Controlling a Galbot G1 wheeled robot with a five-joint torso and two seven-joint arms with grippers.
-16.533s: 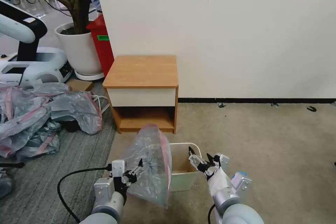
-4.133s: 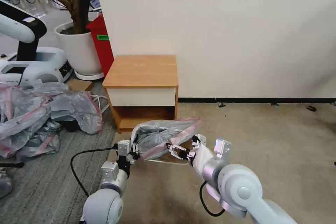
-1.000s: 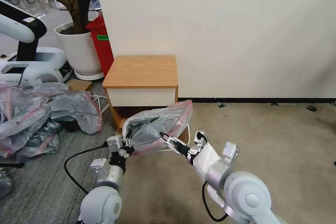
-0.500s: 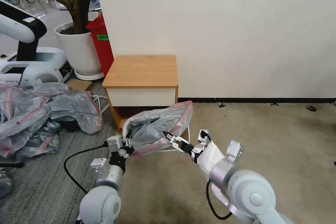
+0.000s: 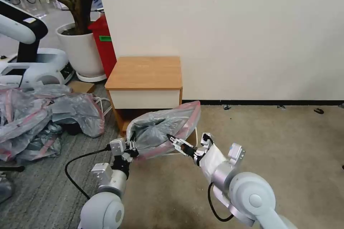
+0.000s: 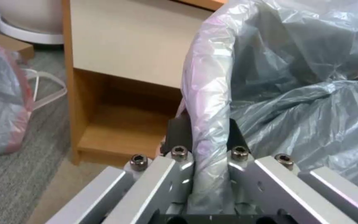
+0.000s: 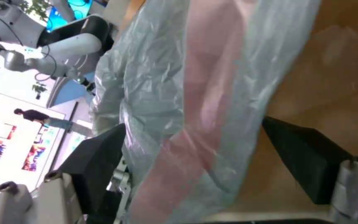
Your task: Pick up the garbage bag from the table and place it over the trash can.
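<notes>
**A:** What is your left end effector (image 5: 132,145) doing?

**Me:** It is clamped on the garbage bag (image 5: 163,128). In my left wrist view the two dark fingers (image 6: 179,133) pinch a rolled, pink-tinted fold of the rim between them, with bright metal plates and hex screws just behind.

**A:** And the right end effector (image 5: 175,142)?

**Me:** Its jaws stand apart. In my right wrist view two black wedge-shaped fingers (image 7: 98,161) sit one on each side of the bag's pink band, which runs through the gap. I cannot tell whether either finger touches the plastic.

**A:** Where is the bag, then?

**Me:** Off the bench (image 5: 145,72), held in front of its cream drawer front and open lower shelf, near the front right corner. It is thin, crinkled, translucent grey film, puffed into a rounded hood, with a pink-red band along the edge facing me. It is draped over the trash can (image 5: 194,133), of which I see a cream sliver of rolled rim at the bag's right end and along its lower edge.

**A:** Anything else around?

**Me:** The bench's orange-brown top is smooth wood. A heap of similar bags (image 5: 39,114) lies on the grey ribbed carpet to my left. A round white plant pot (image 5: 81,50) and a tall red bin (image 5: 104,44) stand behind the bench.
</notes>
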